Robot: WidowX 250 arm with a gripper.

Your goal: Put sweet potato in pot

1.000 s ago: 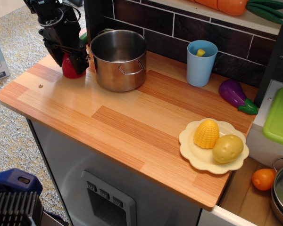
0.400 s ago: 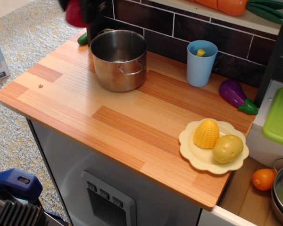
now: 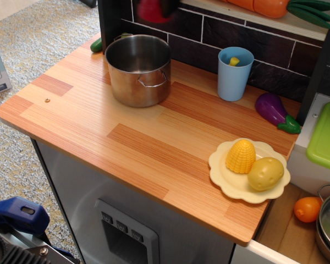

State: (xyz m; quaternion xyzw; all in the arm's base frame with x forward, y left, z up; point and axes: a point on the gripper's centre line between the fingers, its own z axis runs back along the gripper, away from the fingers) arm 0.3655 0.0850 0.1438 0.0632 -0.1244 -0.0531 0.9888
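The sweet potato [image 3: 152,12], dark red and blurred, hangs in the air at the top edge of the view, above and just behind the far rim of the pot. The pot [image 3: 138,69] is shiny steel, stands empty at the back left of the wooden counter, and has a loop handle facing me. My gripper [image 3: 161,5] is almost wholly cut off by the top edge. Only a dark part shows against the sweet potato, which it holds off the counter.
A light-blue cup [image 3: 235,73] stands right of the pot. A purple eggplant [image 3: 272,110] lies by the back wall. A cream plate [image 3: 223,176] holds corn [image 3: 241,156] and a yellow potato [image 3: 265,173]. A green vegetable [image 3: 96,45] lies behind the pot.
The gripper has lifted the sweet potato from the counter left of the pot, then carried it up and to the right, over the back of the pot.
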